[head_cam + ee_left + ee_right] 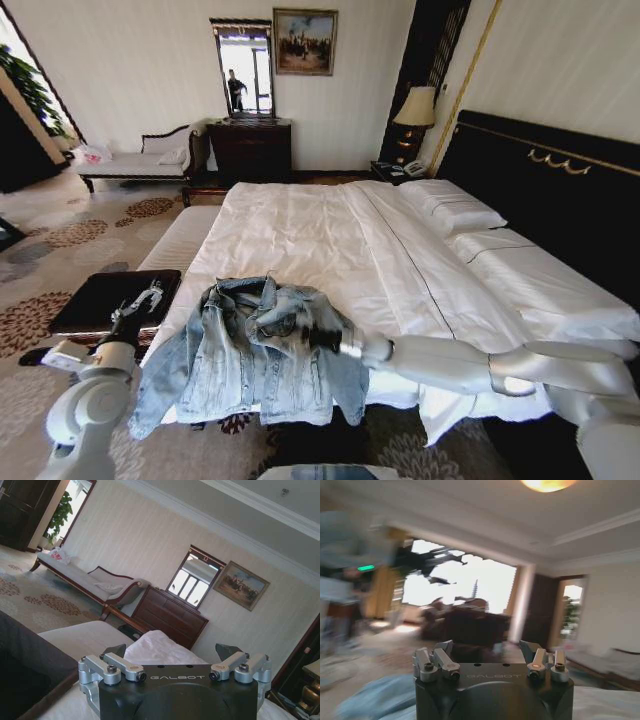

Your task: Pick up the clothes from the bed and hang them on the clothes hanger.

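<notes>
Your right gripper (300, 332) sits low over the light-blue faded denim jacket (245, 352), at the end of the white arm reaching in across the foot corner of the bed. From the head view its fingers are buried against the denim and you cannot tell how they stand there; the right wrist view (485, 652) shows them spread apart with nothing between them, blurred blue cloth just below.

The jacket lies spread flat at the foot end of the wide bed with the white quilt (330, 240). Its collar points across the bed toward the far side, its hem drapes over the near side edge, so its long axis runs across the bed's width. One sleeve trails down off the bed's left corner toward the patterned carpet (60, 250).

Your left gripper (145, 297) is raised beside the bed's left edge, above a dark flat-topped bench (105, 300), well apart from the jacket. Its fingers (115, 652) are spread wide and empty.

Beyond the bed stand a dark wooden dresser (250, 150) with a mirror, and a white-cushioned chaise (140, 162).
</notes>
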Tool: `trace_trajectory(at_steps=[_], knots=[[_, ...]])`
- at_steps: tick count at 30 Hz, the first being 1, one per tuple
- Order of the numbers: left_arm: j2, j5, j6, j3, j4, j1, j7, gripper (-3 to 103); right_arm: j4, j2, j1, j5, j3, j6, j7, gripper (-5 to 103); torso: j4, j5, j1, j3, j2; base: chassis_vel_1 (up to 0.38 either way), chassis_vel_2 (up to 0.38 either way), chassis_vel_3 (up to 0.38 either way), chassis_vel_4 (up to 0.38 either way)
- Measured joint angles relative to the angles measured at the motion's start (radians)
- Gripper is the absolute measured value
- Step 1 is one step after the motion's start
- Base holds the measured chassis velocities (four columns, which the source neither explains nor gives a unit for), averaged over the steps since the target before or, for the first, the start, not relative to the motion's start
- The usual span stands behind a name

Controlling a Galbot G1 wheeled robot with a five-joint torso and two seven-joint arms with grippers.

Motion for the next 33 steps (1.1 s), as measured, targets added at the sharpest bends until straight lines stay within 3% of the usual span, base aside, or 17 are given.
trace_trajectory(at_steps=[1, 2, 4, 5, 6, 8, 10, 16, 18, 20, 24, 27, 29, 30, 33], knots=[[-0.002, 0.001, 0.002, 0.005, -0.009, 0.005, -0.002, 100, 0.017, 0.016, -0.017, 0.018, 0.060, -0.044, 0.124, 83, 0.0000, 0.0001, 0.000, 0.000, 0.000, 0.000, 0.000, 0.000, 0.000], [-0.002, 0.002, 0.002, 0.006, -0.014, 0.008, -0.003, 100, 0.027, 0.023, -0.024, 0.025, 0.085, -0.065, 0.176, 83, -0.0001, 0.0001, 0.000, 0.000, 0.000, 0.000, 0.000, 0.000, 0.000], [-0.003, 0.005, 0.003, 0.008, -0.033, 0.025, -0.005, 100, 0.080, 0.053, -0.044, 0.066, 0.204, -0.177, 0.400, 93, 0.0001, 0.0002, 0.000, 0.000, 0.000, 0.000, 0.000, 0.000, 0.000], [-0.003, 0.006, 0.003, 0.008, -0.040, 0.033, -0.005, 100, 0.096, 0.066, -0.048, 0.081, 0.252, -0.215, 0.472, 97, 0.0001, 0.0002, 0.000, 0.000, 0.000, 0.000, 0.000, 0.000, 0.000], [-0.003, 0.006, 0.003, 0.008, -0.040, 0.033, -0.005, 100, 0.096, 0.066, -0.048, 0.081, 0.252, -0.215, 0.472, 97, 0.0001, 0.0002, 0.000, 0.000, 0.000, 0.000, 0.000, 0.000, 0.000], [0.001, 0.020, 0.003, 0.006, -0.057, 0.058, -0.006, 100, 0.106, 0.097, -0.045, 0.087, 0.360, -0.295, 0.604, 100, 0.0003, 0.0000, 0.000, 0.000, 0.000, 0.000, 0.000, 0.000, 0.000], [0.009, 0.052, 0.001, 0.006, -0.077, 0.074, -0.003, 100, 0.088, 0.112, -0.038, 0.066, 0.440, -0.337, 0.643, 100, 0.0005, -0.0001, 0.000, 0.000, 0.000, 0.000, 0.000, 0.000, 0.000], [0.033, 0.121, -0.003, 0.019, -0.111, 0.081, -0.002, 100, 0.011, 0.115, -0.045, 0.005, 0.608, -0.360, 0.651, 100, 0.0002, 0.0002, 0.000, 0.000, 0.000, 0.000, 0.000, 0.000, 0.000], [0.049, 0.142, -0.001, 0.034, -0.117, 0.081, -0.005, 100, -0.021, 0.090, -0.079, -0.042, 0.746, -0.382, 0.676, 100, 0.0001, 0.0004, 0.000, 0.000, 0.000, 0.000, 0.000, 0.000, 0.000], [0.054, 0.150, -0.001, 0.040, -0.117, 0.080, -0.005, 100, -0.022, 0.070, -0.095, -0.055, 0.789, -0.395, 0.708, 100, 0.0001, 0.0004, 0.000, 0.000, 0.000, 0.000, 0.000, 0.000, 0.000], [0.060, 0.173, -0.001, 0.053, -0.119, 0.081, -0.002, 100, 0.015, -0.032, -0.178, -0.105, 0.884, -0.447, 0.814, 100, 0.0001, 0.0006, 0.000, 0.000, 0.000, 0.000, 0.000, 0.000, 0.000], [0.058, 0.177, -0.001, 0.061, -0.119, 0.081, -0.002, 100, 0.063, -0.091, -0.245, -0.096, 0.935, -0.449, 0.801, 100, -0.0002, 0.0008, 0.000, 0.000, 0.000, 0.000, 0.000, 0.000, 0.000], [0.055, 0.193, -0.001, 0.077, -0.111, 0.081, 0.000, 100, 0.142, -0.165, -0.354, -0.042, 1.052, -0.445, 0.752, 100, -0.0003, 0.0005, 0.000, 0.000, 0.000, 0.000, 0.000, 0.000, 0.000], [0.055, 0.193, -0.001, 0.077, -0.111, 0.081, 0.000, 100, 0.142, -0.165, -0.354, -0.042, 1.052, -0.445, 0.752, 100, -0.0003, 0.0005, 0.000, 0.000, 0.000, 0.000, 0.000, 0.000, 0.000], [0.048, 0.207, -0.001, 0.092, -0.105, 0.083, 0.001, 100, 0.219, -0.235, -0.497, -0.047, 1.205, -0.451, 0.712, 100, 0.0000, 0.0002, 0.000, 0.000, 0.000, 0.000, 0.000, 0.000, 0.000]])
